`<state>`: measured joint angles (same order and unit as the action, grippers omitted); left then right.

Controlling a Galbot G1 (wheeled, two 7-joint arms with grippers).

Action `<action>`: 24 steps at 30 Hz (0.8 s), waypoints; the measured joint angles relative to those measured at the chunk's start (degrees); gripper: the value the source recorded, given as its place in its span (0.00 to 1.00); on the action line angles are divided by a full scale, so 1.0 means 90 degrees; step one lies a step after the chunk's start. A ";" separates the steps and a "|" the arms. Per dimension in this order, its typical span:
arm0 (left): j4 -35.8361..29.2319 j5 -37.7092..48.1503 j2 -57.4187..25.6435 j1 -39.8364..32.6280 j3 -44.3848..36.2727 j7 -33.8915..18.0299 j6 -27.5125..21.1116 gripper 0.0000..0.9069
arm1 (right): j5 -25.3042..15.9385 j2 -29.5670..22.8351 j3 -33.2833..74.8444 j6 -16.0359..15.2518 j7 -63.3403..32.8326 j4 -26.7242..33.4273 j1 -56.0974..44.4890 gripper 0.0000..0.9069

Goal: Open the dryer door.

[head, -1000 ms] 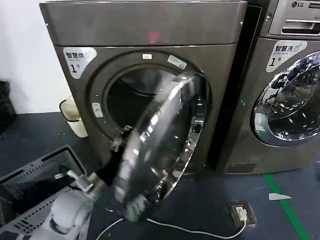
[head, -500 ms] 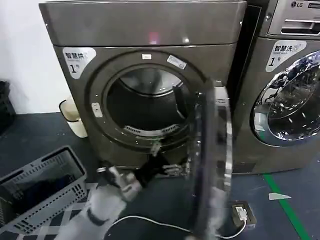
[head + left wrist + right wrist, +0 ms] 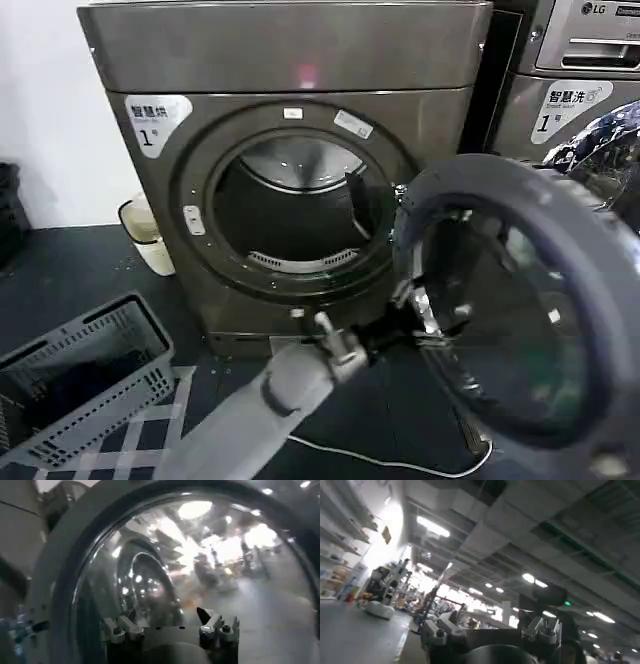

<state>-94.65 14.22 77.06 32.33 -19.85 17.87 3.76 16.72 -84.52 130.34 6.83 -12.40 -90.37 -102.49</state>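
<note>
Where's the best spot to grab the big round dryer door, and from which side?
Probably the grey inner ring at the free edge of the dryer door, the side away from the hinge. The door stands swung wide open, its inner face turned toward the robot, so that rim is reachable from the front. The left gripper is at the rim nearer the hinge; its fingers look spread.
</note>
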 joint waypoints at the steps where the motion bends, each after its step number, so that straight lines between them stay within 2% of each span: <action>1: 0.0089 -0.0010 0.0105 -0.0083 -0.0042 0.0000 -0.0008 1.00 | 0.0004 0.0033 0.0062 0.0078 0.0014 0.0078 -0.0033 1.00; 7: 0.0632 -0.0084 0.0662 -0.0467 -0.0194 0.0019 -0.0023 1.00 | 0.0121 0.0323 0.0394 0.0123 0.0182 0.0682 -0.0231 1.00; 16: 0.1404 -0.0175 0.1285 -0.0843 -0.0206 0.0022 -0.0040 1.00 | 0.0104 0.0332 0.0352 0.0204 0.0293 0.0767 -0.0156 1.00; 20: 0.1427 -0.0151 0.1304 -0.0800 -0.0213 0.0039 -0.0047 1.00 | 0.0104 0.0334 0.0332 0.0267 0.0331 0.0808 -0.0143 1.00; 24: 0.1134 -0.0151 0.1072 -0.0639 -0.0264 0.0049 -0.0076 1.00 | 0.0118 0.0353 0.0286 0.0422 0.0430 0.0823 -0.0141 1.00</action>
<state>-84.45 12.87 86.70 26.58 -22.23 18.31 3.07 17.78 -81.34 132.92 10.63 -8.54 -82.97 -103.77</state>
